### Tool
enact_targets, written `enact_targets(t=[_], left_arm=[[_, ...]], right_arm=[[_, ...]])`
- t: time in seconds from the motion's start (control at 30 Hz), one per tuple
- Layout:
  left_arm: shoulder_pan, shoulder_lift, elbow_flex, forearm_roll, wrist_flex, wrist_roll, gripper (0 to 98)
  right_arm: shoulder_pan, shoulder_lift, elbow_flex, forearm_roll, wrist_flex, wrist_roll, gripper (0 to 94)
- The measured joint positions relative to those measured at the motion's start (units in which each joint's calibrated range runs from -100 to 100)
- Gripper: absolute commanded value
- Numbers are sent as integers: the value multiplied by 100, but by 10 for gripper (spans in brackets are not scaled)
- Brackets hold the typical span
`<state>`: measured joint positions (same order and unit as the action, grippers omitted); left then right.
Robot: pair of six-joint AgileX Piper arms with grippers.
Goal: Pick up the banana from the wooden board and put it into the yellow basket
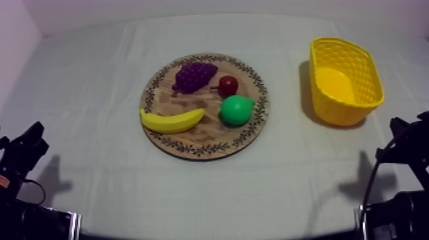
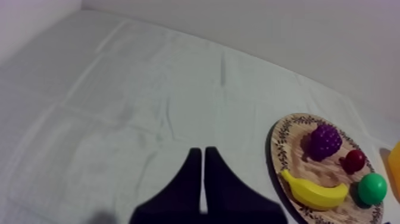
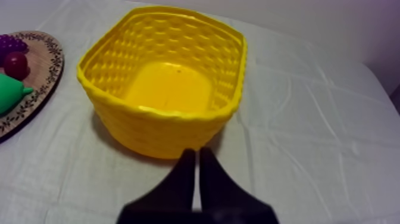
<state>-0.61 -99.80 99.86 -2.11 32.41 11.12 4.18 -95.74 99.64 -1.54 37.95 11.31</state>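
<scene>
The banana [image 1: 172,120] looks like smooth, slightly shiny plastic, board [image 1: 212,133] is matt grainy wood, basket [image 1: 333,106] is lattice-textured plastic, cloth [image 1: 96,83] is matt, a bit creased.

Banana [image 1: 172,120]: plain yellow. Grapes [image 1: 195,75]: purple. Small red fruit [image 1: 228,85]: dark red. Pear [image 1: 236,110]: bright green. Wooden board [image 1: 214,132]: brown grain, rim ringed by a dark leafy pattern. Basket [image 3: 161,128], just ahead of the black right gripper [image 3: 197,151]: yellow, walls patterned in lattice.

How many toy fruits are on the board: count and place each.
4, all on the wooden board: bunch of grapes at the far side, small red fruit beside it, pear at the right, banana along the near left. None seems hidden.
</scene>
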Motion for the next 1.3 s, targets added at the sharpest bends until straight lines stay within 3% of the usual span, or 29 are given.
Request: enact_targets(t=[0.87, 1.13, 1.3], left_arm=[[0, 0, 0, 0, 0, 0, 1], [0, 0, 0, 0, 0, 0, 1], [0, 0, 0, 0, 0, 0, 1]], right_arm=[[115, 0, 0, -19, 9, -132, 8], [-68, 521, -140, -164, -857, 55, 9], [-270, 1463, -813, -459, -1665, 308, 8]])
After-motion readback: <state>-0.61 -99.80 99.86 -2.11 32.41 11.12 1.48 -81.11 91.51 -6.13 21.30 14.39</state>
